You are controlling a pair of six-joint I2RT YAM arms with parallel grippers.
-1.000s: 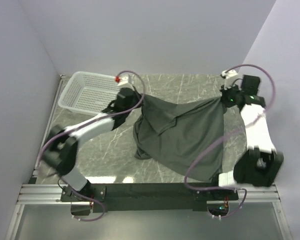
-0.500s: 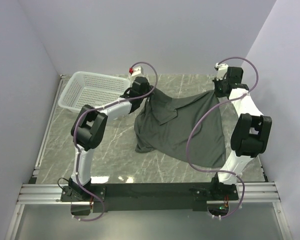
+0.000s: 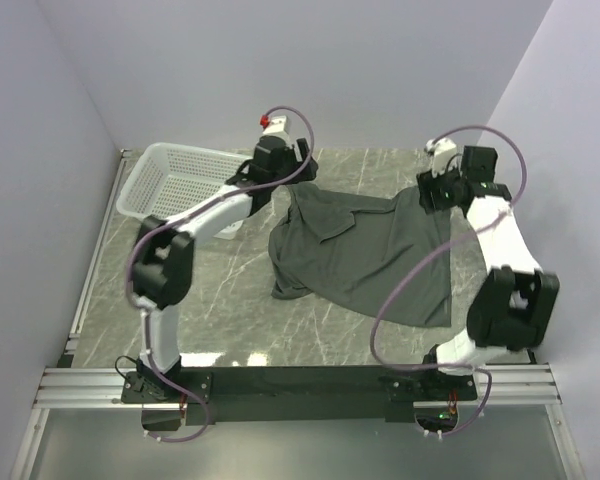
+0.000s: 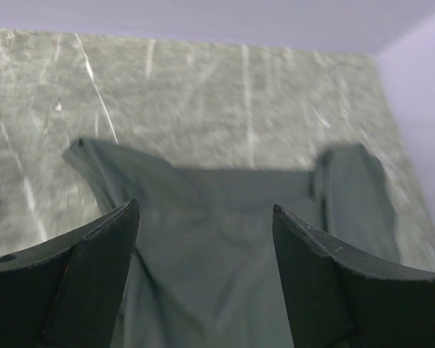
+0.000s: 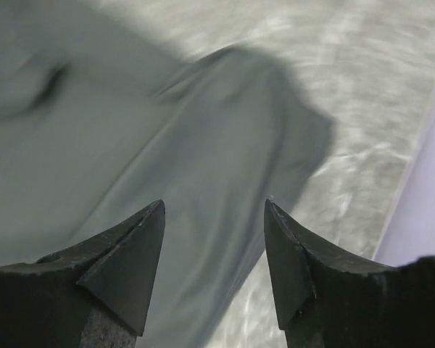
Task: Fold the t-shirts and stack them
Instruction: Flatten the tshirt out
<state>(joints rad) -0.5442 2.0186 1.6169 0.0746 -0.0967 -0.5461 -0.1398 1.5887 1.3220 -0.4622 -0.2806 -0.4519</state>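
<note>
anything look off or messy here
The t-shirt lies crooked and rumpled on the table, its side nearer the basket bunched and folded over itself. The left gripper and right gripper hang open above it. The basket sits upright; nothing spilled.

text: none to read | numbers: none | brands and signs: none | t-shirt (image 4: 225, 246), seen between and just past the fingers (image 4: 94, 268) of the left gripper (image 4: 204, 209): plain dark cloth, no letters show | both wrist views: blurry
</note>
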